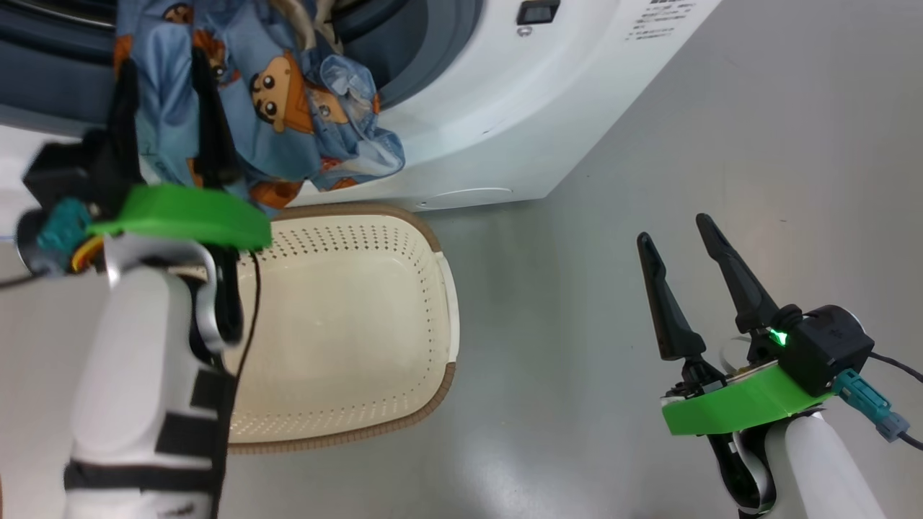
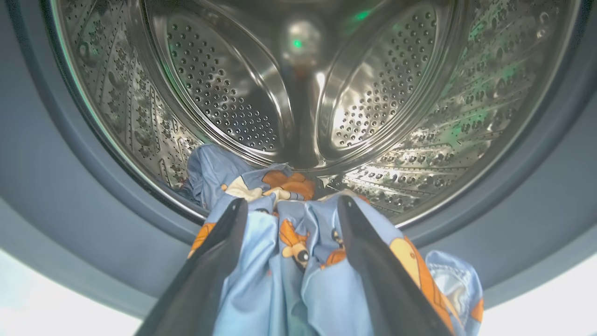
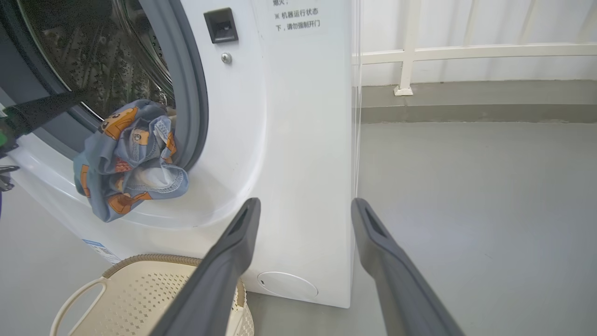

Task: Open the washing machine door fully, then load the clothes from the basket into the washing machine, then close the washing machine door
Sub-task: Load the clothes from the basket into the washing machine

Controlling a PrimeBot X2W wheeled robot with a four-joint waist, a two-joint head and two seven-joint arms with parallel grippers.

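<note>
Grey floor (image 3: 489,210) | white railing (image 3: 466,50) behind | left tool (image 2: 291,207) wide, astride clothes (image 2: 280,284) | right tool (image 3: 304,201) wide, empty

The clothes (image 1: 288,108) at the upper left of the head view are soft printed cloth, crumpled and matt. The drum (image 2: 224,93) is polished perforated steel — mirror-bright — ringed by a dull grey rubber gasket (image 2: 70,196). The washing machine (image 1: 505,130) shell is smooth glossy white. The basket (image 1: 346,317) is matt cream plastic with a brown woven-look rim; my fingers (image 3: 214,280) look smooth, dark, semi-matt plastic.
</note>
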